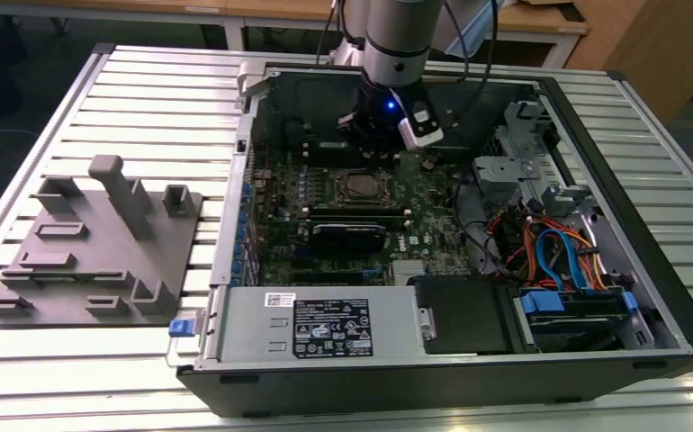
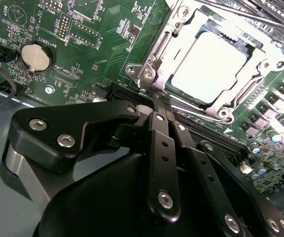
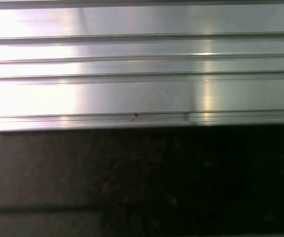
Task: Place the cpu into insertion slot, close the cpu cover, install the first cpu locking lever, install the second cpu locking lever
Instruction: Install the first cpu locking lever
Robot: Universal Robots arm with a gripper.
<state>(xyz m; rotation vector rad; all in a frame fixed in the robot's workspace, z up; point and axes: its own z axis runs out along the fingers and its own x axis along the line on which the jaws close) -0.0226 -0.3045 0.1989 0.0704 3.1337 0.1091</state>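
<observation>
The cpu (image 2: 208, 64) lies in the insertion slot (image 2: 147, 74) on the green board, its silver-grey top showing through the window of the cpu cover (image 2: 181, 34), which lies flat over it. A thin metal lever rod (image 2: 250, 15) runs along one side of the socket. My gripper (image 2: 155, 96) is shut, its black fingertips pressed together right at a corner of the socket frame. They pinch nothing. In the exterior view the gripper (image 1: 374, 151) hangs inside the open computer case, just behind the insertion slot (image 1: 355, 186).
Case walls (image 1: 634, 180) ring the board. Memory slots (image 1: 353, 216) and a black card (image 1: 349, 236) lie in front of the socket, cables (image 1: 562, 252) and a drive cage (image 1: 515, 162) to the exterior view's right. A grey fixture block (image 1: 94, 243) sits on the slatted table (image 3: 142, 94).
</observation>
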